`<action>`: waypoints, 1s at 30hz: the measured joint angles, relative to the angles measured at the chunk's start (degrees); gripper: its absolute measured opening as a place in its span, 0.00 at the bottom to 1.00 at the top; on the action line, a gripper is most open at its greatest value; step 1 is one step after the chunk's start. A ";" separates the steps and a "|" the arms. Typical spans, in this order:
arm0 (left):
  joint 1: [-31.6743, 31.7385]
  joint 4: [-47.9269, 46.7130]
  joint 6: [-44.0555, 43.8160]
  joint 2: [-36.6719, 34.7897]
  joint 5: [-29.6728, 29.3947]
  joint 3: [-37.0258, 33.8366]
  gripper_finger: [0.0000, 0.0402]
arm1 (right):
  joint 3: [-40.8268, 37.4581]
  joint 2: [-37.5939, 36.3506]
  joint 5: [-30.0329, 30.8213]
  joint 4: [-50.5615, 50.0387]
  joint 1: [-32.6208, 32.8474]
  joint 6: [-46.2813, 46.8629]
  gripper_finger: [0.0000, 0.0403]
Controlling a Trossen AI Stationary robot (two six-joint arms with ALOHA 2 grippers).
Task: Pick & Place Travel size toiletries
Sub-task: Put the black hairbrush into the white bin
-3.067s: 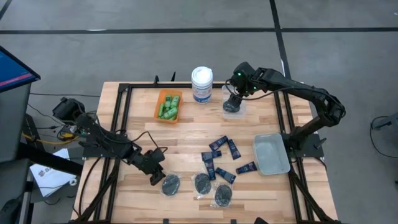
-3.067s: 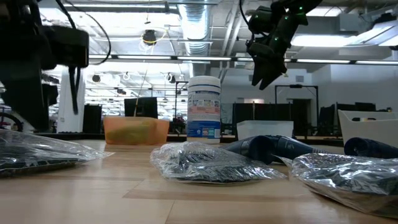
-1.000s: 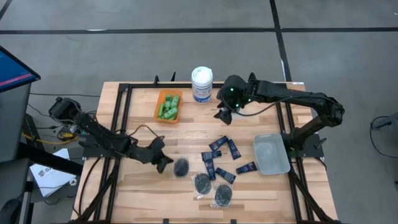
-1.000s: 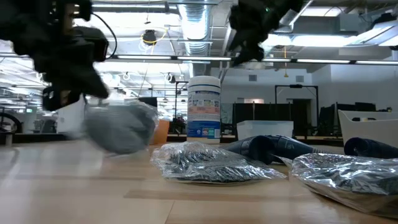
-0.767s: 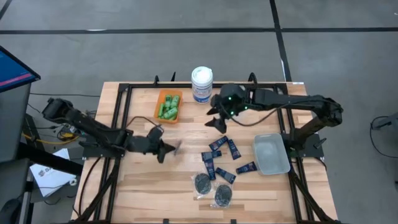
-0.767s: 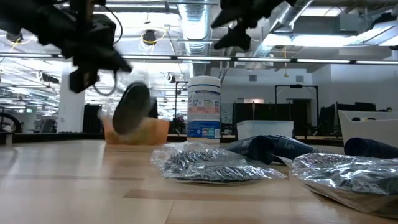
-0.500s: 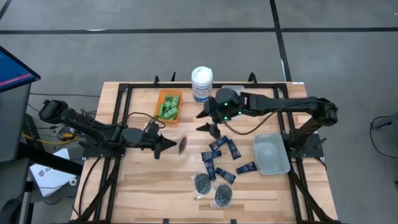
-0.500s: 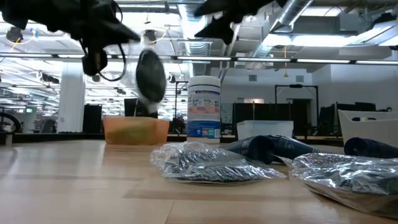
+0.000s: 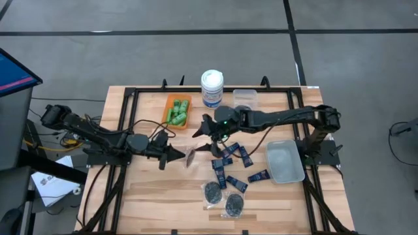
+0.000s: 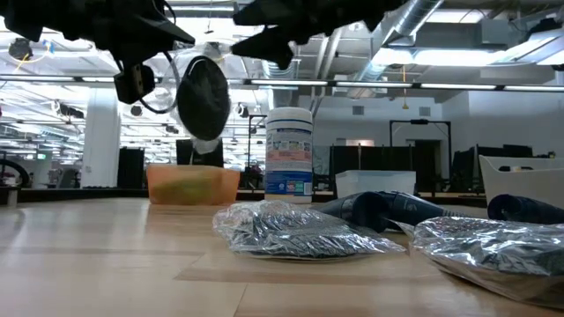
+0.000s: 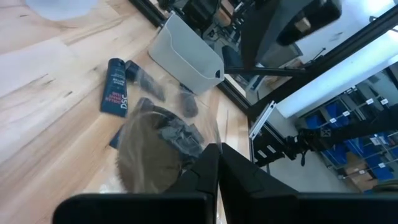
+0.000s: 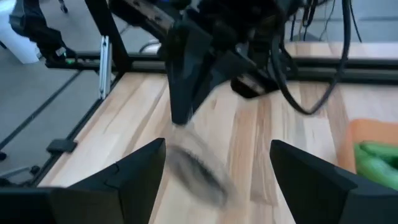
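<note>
My left gripper (image 9: 181,155) is shut on a black round disc in a clear packet (image 9: 191,156), held above the middle of the table; in the low view the disc (image 10: 204,95) stands on edge, well above the wood. My right gripper (image 9: 204,140) is open just beyond it, and in its wrist view the packet (image 12: 198,167) shows blurred between its spread fingers; no touch shows. Two more disc packets (image 9: 212,191) (image 9: 235,205) and several dark navy tubes (image 9: 234,158) lie on the table. Green little bottles (image 9: 177,115) lie in an orange bin (image 9: 168,107). My left gripper pinches the packet's clear edge (image 11: 203,154) between its two shut fingers. The fingers come level from the table's left. The packet sticks out past the fingertips, lifted clear of the table, with the disc turned up on its edge.
A white canister (image 9: 211,87) and a small clear bin (image 9: 243,98) stand at the far edge. A grey tray (image 9: 285,162) sits at the right. Bare wood lies at the near left of the table.
My left gripper has risen and gone a little toward the far and right edges, carrying the disc packet up off the table; the disc has turned from lying flat to standing on edge. My right gripper, still open, has gone toward the near left, up to the packet.
</note>
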 joint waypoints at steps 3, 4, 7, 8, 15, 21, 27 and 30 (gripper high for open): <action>0.00 0.22 0.00 0.00 0.13 0.00 0.00 | -0.01 2.26 -0.10 1.39 -0.03 0.01 0.70; 0.00 0.23 0.01 0.00 0.21 0.00 0.00 | -0.01 2.91 -0.20 2.01 -0.03 -0.01 0.70; 0.00 0.28 0.02 0.00 0.20 0.00 0.00 | -0.01 4.45 -1.59 3.34 -0.03 -0.01 0.70; 0.00 0.28 0.02 0.00 0.20 0.00 0.00 | -0.01 4.90 -2.04 3.60 -0.05 0.01 0.70; 0.00 0.94 0.02 0.00 0.18 0.00 0.00 | -0.01 6.73 -2.89 3.55 -0.03 0.00 0.70; 0.00 1.16 0.01 0.00 0.16 0.00 0.00 | -0.01 6.71 -2.88 3.66 -0.21 -0.01 0.65; 0.00 1.25 0.00 0.00 0.13 0.00 0.00 | -0.01 6.71 -2.97 2.17 -0.14 -0.05 0.39; 0.00 1.23 0.02 0.00 0.06 0.00 0.00 | 0.00 6.71 -3.04 1.37 -0.14 -0.12 0.20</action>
